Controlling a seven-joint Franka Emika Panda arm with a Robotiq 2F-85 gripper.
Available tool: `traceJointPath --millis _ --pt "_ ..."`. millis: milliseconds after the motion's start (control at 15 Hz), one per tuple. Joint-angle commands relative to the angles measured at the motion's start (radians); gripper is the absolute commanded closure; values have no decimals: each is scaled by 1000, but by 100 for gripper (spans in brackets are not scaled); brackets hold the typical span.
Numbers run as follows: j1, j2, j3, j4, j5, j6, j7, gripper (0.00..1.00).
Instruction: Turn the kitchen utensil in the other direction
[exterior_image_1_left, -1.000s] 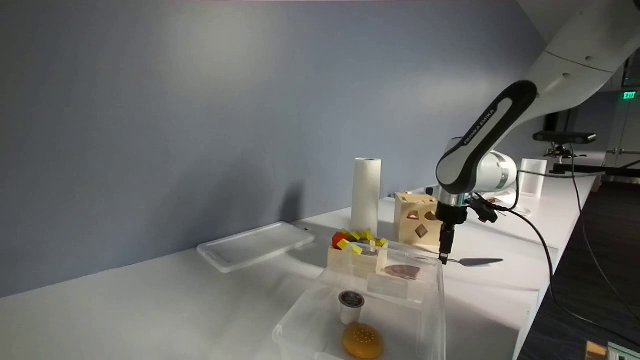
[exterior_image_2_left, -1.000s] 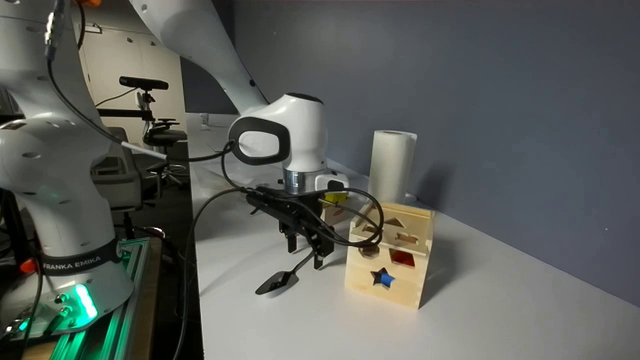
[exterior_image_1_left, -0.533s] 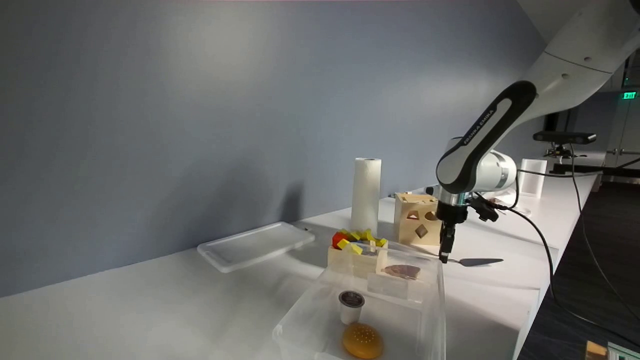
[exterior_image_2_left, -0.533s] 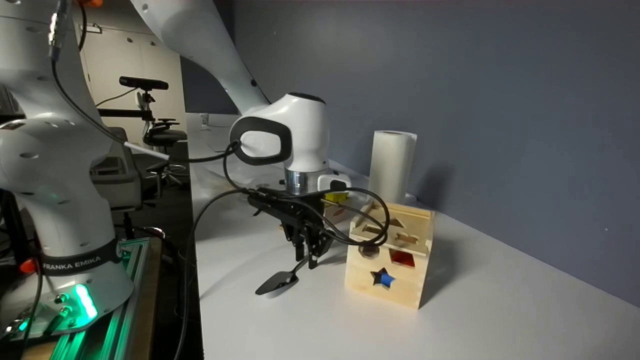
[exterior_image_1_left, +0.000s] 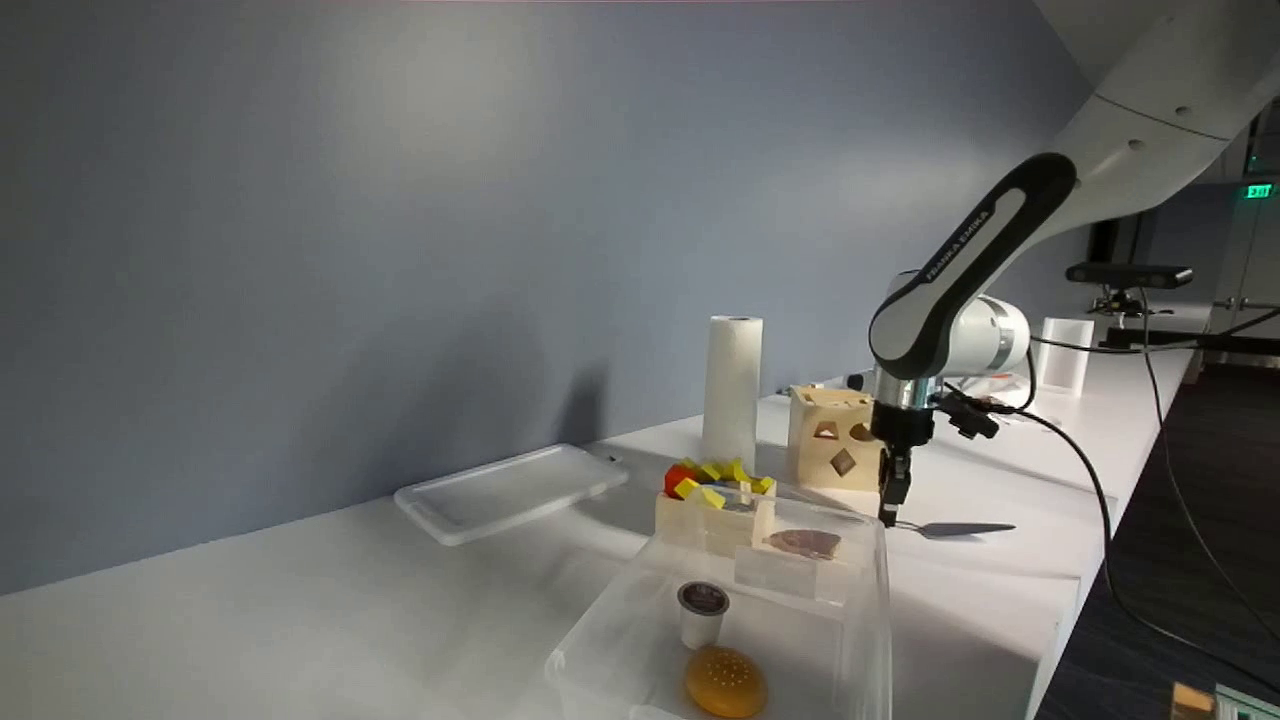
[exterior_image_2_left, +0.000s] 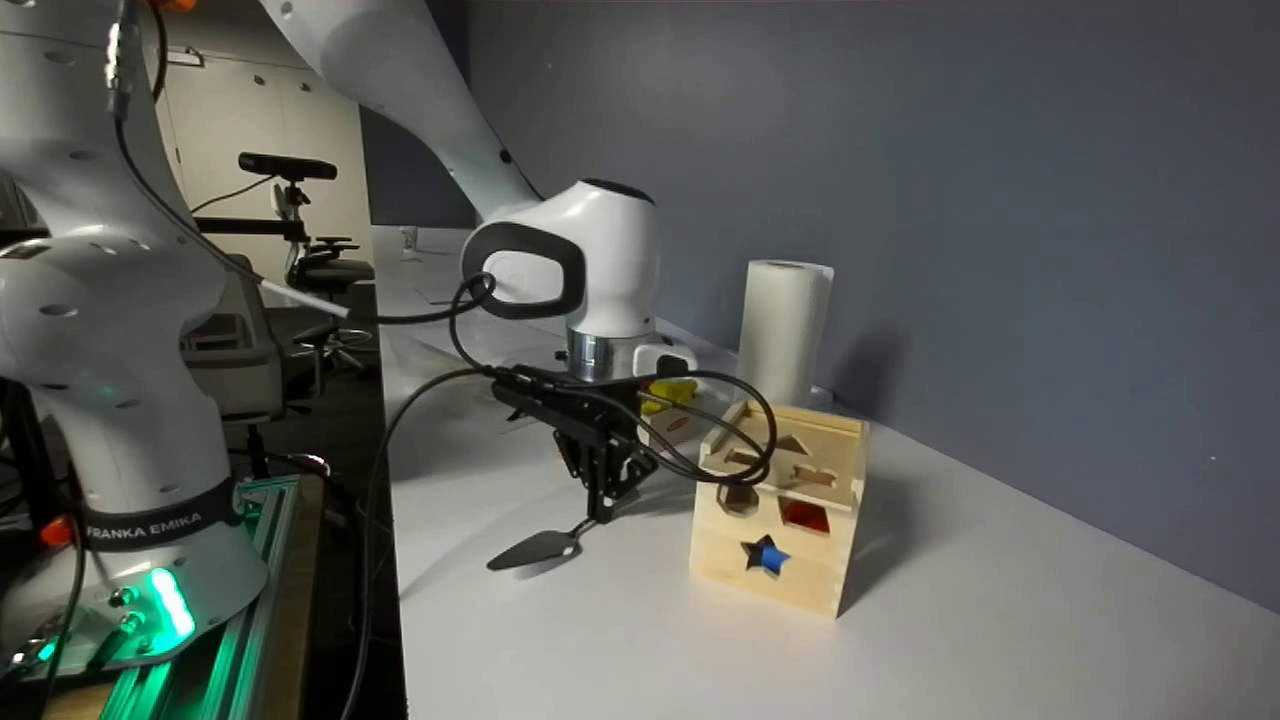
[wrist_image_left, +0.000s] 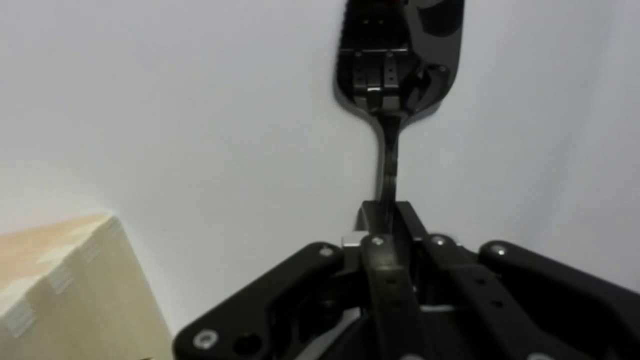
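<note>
The claw (wrist_image_left: 389, 214) was squeezed nearly all the way together, and its two fingers (wrist_image_left: 410, 220) had hold of the thin handle (wrist_image_left: 390, 160) of the kitchen utensil (exterior_image_2_left: 535, 549). The handle was so slim that hardly any gap showed between them. That was probably a good part to grab, because the wide end (wrist_image_left: 400, 60) was flat and might have been hard to pinch. In the wrist view the handle ran from the claw to twelve o'clock, so the kitchen utensil lined up with the claw.

In an exterior view, the wide end pointed from the claw toward eight o'clock, with a shadow (exterior_image_2_left: 548, 570) just under it. It was on the bench (exterior_image_2_left: 950, 620) or close above it, and it was hard to tell which. The wooden block (exterior_image_2_left: 780, 530) stood at three o'clock from the claw, and the paper roll (exterior_image_2_left: 785, 330) stood at twelve o'clock from the wooden block.

The grab looked done, and the turn likely had yet to be made. To face the other way, the wide end would probably need to swing round toward two o'clock. The wooden block was near that side and could get bumped, and the wide end could dip or twist.
</note>
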Motion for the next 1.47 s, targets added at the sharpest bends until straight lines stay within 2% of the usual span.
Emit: traceJointPath --millis 0,200,400,667,800,867,1200,1267,1400 --pt "20 -187 29 -41 64 -204 -144 98" --pt "57 -344 44 -39 21 -397 -206 98" --pt "107 -478 45 -16 25 -586 -292 98" --pt "178 -587 55 -2 18 -723 -404 98" --pt "214 -616 58 -1 20 -747 -468 98" --pt "191 -573 54 4 29 -716 -409 91" --pt "215 -597 58 3 30 -730 -448 91" --pt "215 -597 58 2 30 -730 -450 98" --pt "220 -603 97 -10 -52 -649 -479 98"
